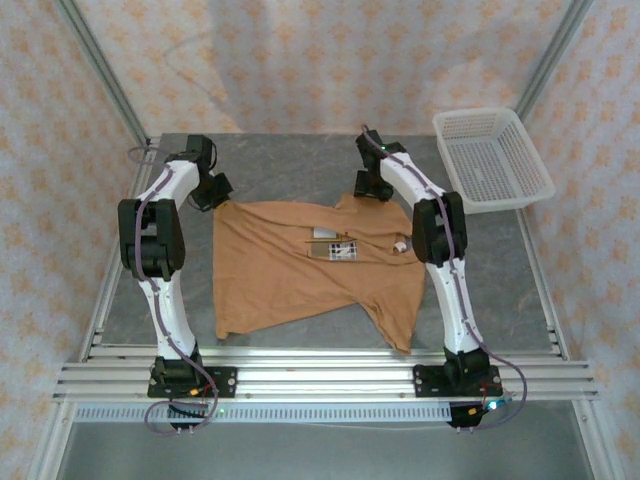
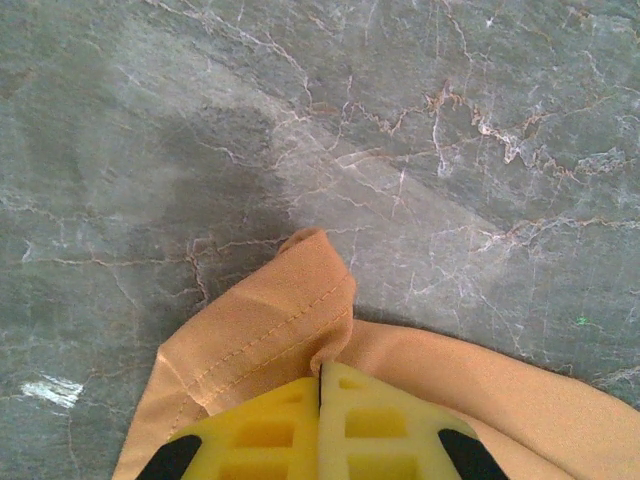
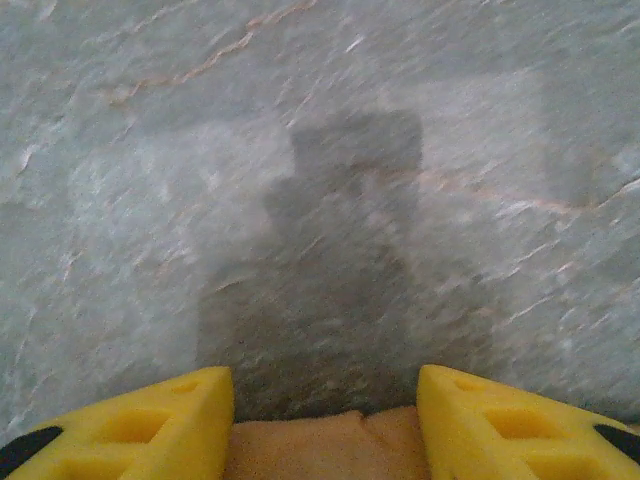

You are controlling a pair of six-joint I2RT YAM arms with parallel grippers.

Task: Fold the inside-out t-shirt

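We look down on a grey, marble-patterned table (image 1: 300,165) with patterned walls around it. The inside-out t-shirt (image 1: 290,275), orange-brown with its seams showing, lies spread across the middle of the table, its body mostly flat and one part trailing towards the near right. The left arm (image 1: 160,250) rises on the shirt's left side and the right arm (image 1: 445,250) on its right, both reaching to the shirt's far edge. A white mesh basket (image 1: 478,112) sits at the far right corner, well apart from the shirt. The left gripper (image 2: 320,370) has its yellow fingers pressed together, pinching a stitched fold of the shirt's far left corner, which puckers just beyond the tips. The right gripper (image 3: 325,380) has its fingers apart, with the shirt's edge lying between them; that view is blurred. Small white labels (image 1: 335,245) show near the shirt's middle.
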